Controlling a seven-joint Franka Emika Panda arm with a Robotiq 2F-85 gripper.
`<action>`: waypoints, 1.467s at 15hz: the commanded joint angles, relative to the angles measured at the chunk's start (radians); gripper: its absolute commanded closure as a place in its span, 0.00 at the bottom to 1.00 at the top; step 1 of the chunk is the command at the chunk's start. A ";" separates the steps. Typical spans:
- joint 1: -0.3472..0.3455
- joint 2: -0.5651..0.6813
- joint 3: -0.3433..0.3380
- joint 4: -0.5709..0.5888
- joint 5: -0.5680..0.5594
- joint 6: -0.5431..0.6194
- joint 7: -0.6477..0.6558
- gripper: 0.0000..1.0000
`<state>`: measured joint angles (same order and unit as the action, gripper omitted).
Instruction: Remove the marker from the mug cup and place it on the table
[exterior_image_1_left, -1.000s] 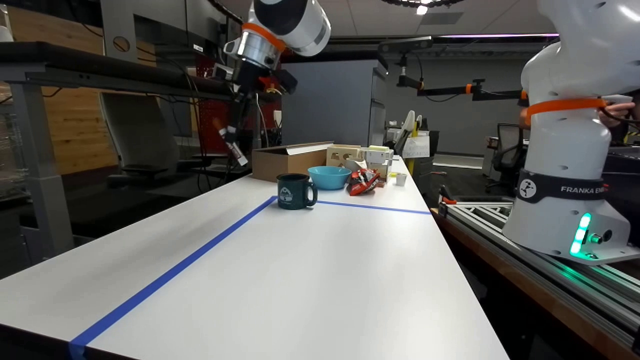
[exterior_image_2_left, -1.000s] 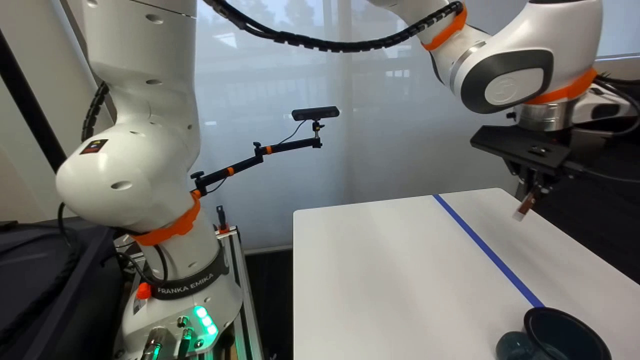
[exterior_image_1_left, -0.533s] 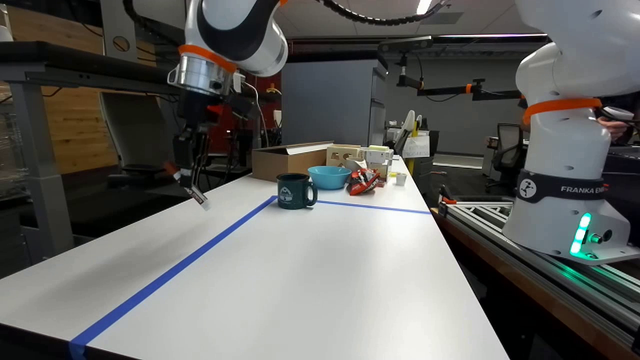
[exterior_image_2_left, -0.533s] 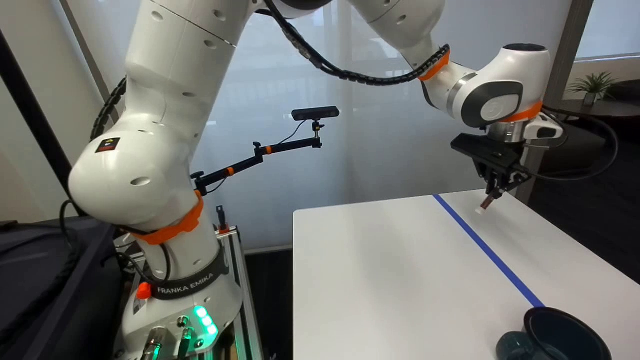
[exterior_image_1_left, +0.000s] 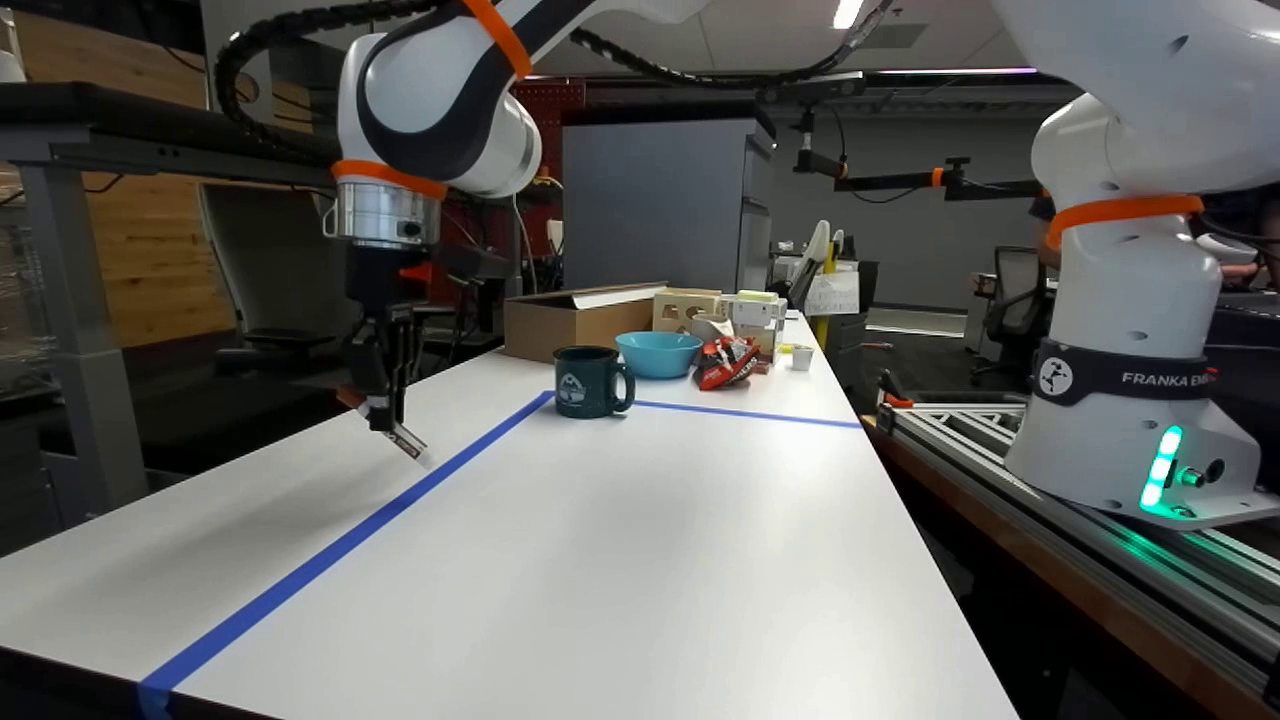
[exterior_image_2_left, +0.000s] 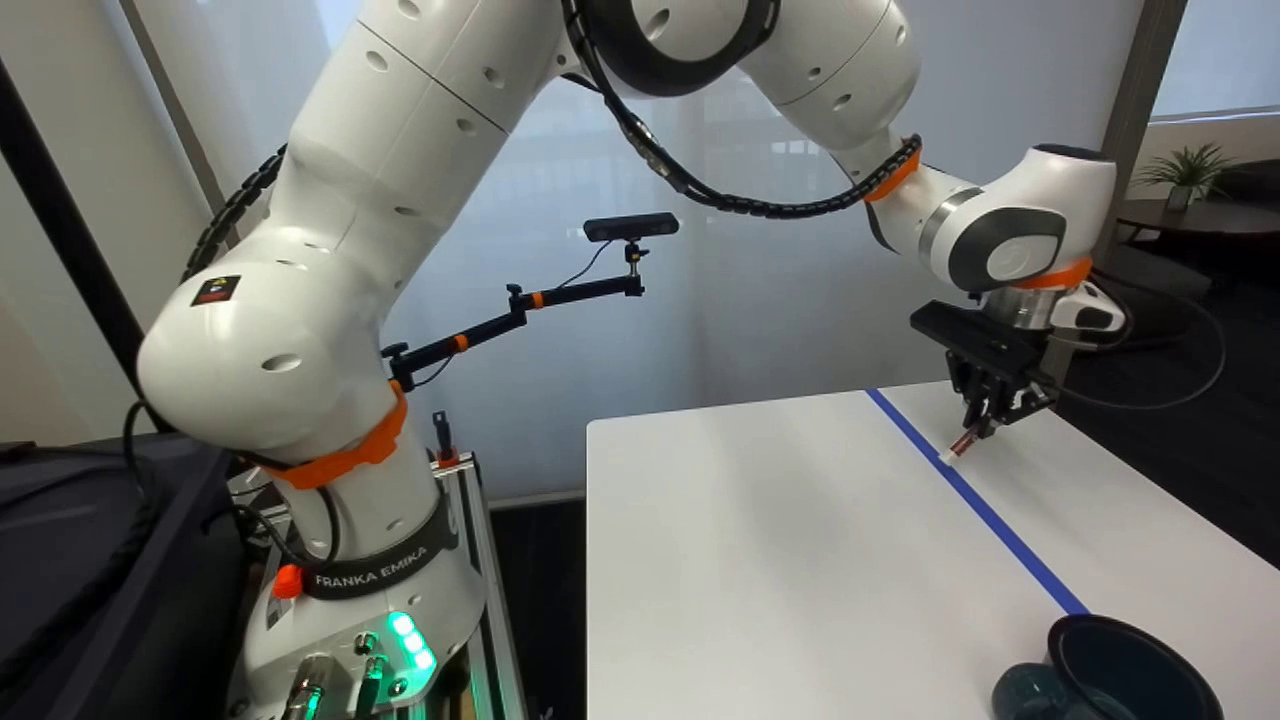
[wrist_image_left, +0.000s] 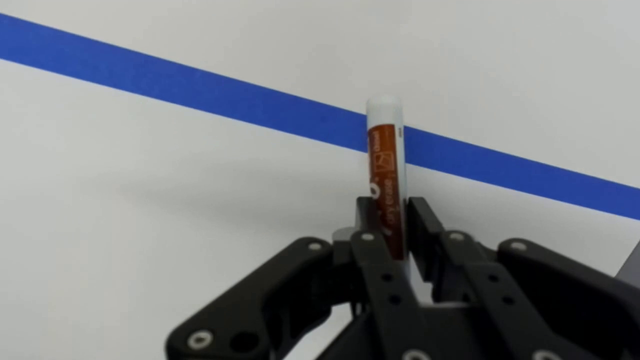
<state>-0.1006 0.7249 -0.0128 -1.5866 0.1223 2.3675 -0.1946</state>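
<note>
The marker is a white pen with a reddish-brown label. My gripper is shut on it, with one finger pad on each side in the wrist view. In both exterior views the marker is tilted, its white end pointing down beside the blue tape. It is low over the white table; I cannot tell whether its tip touches. The teal mug cup stands upright farther along the table, apart from the gripper. The mug cup is cut off at the bottom edge of an exterior view.
Blue tape runs along the table, with a cross stripe near the mug. Behind the mug are a blue bowl, a red packet, a cardboard box and a small white cup. The robot base stands beside the table.
My gripper has come down with the marker toward the table and away from the mug's end. The gripper has turned more upright. The mug has not moved.
</note>
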 joint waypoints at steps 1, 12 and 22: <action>0.002 0.066 -0.006 0.089 -0.033 -0.060 0.043 0.95; 0.009 0.187 -0.023 0.193 -0.072 -0.062 0.073 0.95; 0.014 0.130 -0.024 0.165 -0.083 -0.042 0.097 0.10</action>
<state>-0.0988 0.8953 -0.0287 -1.4092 0.0657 2.3267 -0.1293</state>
